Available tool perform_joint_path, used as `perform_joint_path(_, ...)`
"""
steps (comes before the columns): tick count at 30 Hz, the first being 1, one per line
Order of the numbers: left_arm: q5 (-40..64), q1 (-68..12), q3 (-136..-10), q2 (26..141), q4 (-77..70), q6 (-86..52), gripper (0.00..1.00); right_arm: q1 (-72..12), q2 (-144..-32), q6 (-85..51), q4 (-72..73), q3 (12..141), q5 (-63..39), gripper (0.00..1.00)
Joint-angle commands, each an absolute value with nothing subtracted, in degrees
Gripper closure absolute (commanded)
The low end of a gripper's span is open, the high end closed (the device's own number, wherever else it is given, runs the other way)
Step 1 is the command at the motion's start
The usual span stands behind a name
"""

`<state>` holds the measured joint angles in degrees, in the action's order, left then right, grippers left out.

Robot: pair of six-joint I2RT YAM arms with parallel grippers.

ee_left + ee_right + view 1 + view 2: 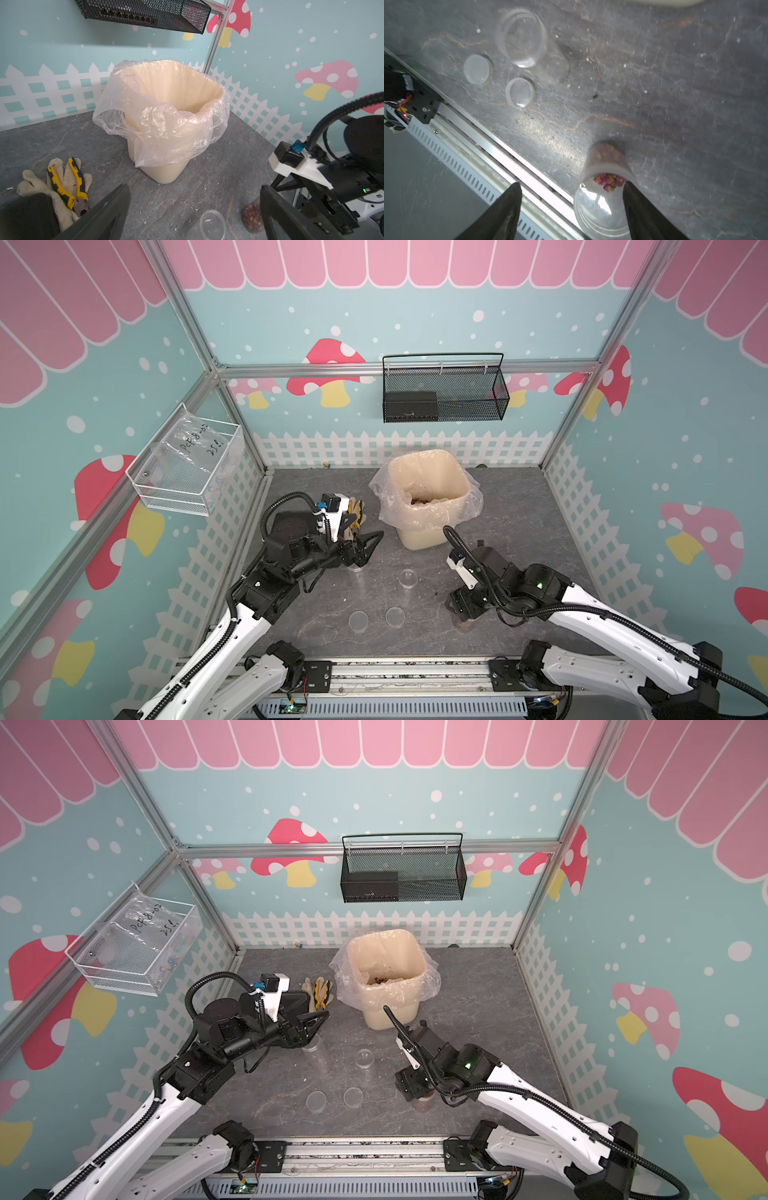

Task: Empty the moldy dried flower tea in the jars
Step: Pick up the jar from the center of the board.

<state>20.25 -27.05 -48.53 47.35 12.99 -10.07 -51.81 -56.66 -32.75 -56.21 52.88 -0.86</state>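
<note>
Lidded jar (600, 209) upright, axis vertical, dried flower tea (609, 181) inside; centre jar (407, 578) empty; bin (419, 537) holds buds (419, 500). Left gripper (195, 188), right gripper (571, 183) gape, empty.

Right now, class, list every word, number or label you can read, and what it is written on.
"PCF8-02", last digit unsure: handwritten on the clear bag in the white wire basket.
"25 L": handwritten on the same bag.
Mark on the black box in the mesh basket: too small to read.

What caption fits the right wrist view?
Open claw straddling a jar of dried flower tea; two loose lids nearby.
</note>
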Motion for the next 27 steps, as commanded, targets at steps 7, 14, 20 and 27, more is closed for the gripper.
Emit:
perform_joint_path(7, 21.88, -27.16, -47.99, 47.11, 12.13, -9.1, 0.0, -51.98, -58.13, -38.94, -63.11, 50.5, 0.99, 0.19)
perform_joint_path(14, 21.23, -27.15, -47.81, 46.63, 12.16, -8.79, 0.0, -52.0, -58.72, -37.35, -63.4, 56.1, 3.54, 0.19)
perform_joint_path(20, 20.96, -27.16, -47.69, 46.49, 12.22, -8.64, 0.0, -52.03, -57.76, -38.27, -65.05, 58.11, 5.87, 0.19)
perform_joint_path(27, 21.35, -27.16, -47.81, 46.85, 12.21, -8.65, 0.0, -51.9, -59.86, -38.63, -65.39, 54.26, 4.41, 0.14)
